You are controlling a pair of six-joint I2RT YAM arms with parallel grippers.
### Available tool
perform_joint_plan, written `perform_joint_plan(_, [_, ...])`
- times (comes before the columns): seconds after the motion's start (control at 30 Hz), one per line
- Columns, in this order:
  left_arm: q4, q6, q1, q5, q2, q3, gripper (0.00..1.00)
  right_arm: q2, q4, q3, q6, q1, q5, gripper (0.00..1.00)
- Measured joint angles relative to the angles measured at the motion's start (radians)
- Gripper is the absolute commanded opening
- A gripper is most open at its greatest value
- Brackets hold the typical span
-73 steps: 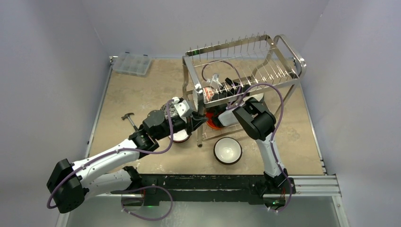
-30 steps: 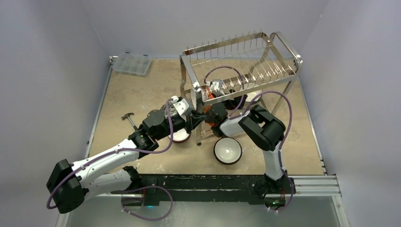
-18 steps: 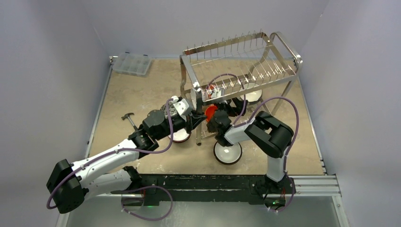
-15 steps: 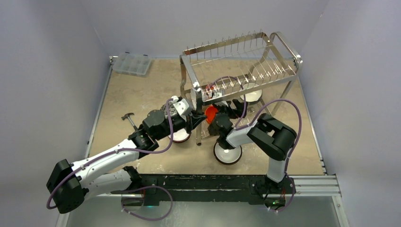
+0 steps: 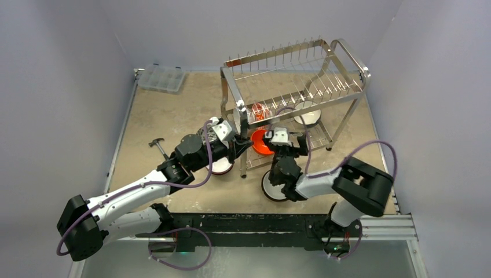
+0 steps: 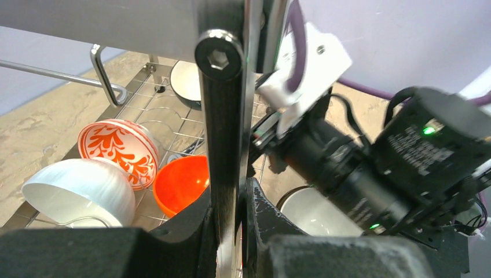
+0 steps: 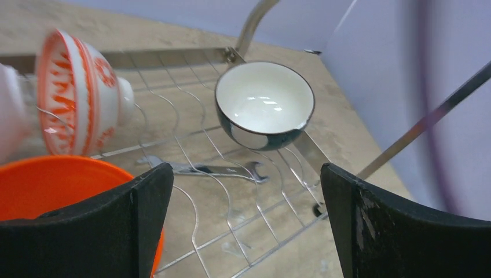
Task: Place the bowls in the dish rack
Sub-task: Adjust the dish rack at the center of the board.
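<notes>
My left gripper [image 5: 241, 148] is shut on the front-left leg [image 6: 223, 133] of the shiny wire dish rack [image 5: 296, 57]. An orange bowl [image 5: 260, 142], a red-and-white patterned bowl [image 7: 78, 92] and a bowl that is white inside and dark outside [image 7: 263, 104] sit on the rack's lower tier. A white bowl [image 6: 81, 191] lies beside the patterned one. My right gripper [image 7: 243, 191] stands open and empty just in front of that tier, right of the orange bowl. One more bowl [image 5: 271, 188] rests on the table under my right arm. Another bowl [image 5: 220, 167] is under my left arm.
A clear plastic compartment box [image 5: 162, 78] sits at the back left corner. A small hammer-like tool [image 5: 157, 145] lies left of my left arm. A wrench [image 7: 214, 169] lies on the table under the rack's lower tier between the bowls.
My right arm has drawn back out of the rack toward the near edge, leaving the orange bowl on the lower tier. The left gripper has kept its hold on the leg.
</notes>
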Motion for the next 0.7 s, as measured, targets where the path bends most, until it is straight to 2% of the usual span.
perform_joint_plan(0.07, [-0.005,0.000,-0.003,-0.010,0.000,0.004,0.00,-0.102,-0.095,-0.031,0.133,0.007,-0.053,0.99])
perform_joint_plan(0.17, [-0.014,-0.001,-0.004,-0.023,0.000,0.010,0.00,-0.245,-0.390,-0.039,0.378,0.003,-0.153,0.99])
perform_joint_plan(0.27, [-0.033,0.000,-0.005,-0.056,0.000,0.018,0.00,-0.341,-0.574,-0.039,0.598,-0.003,-0.229,0.99])
perform_joint_plan(0.47, [-0.087,0.002,-0.005,-0.155,0.012,0.050,0.00,-0.465,-0.751,-0.026,0.888,-0.014,-0.379,0.99])
perform_joint_plan(0.7, [-0.142,0.005,0.000,-0.236,0.071,0.120,0.00,-0.528,-0.872,-0.026,1.056,-0.014,-0.579,0.99])
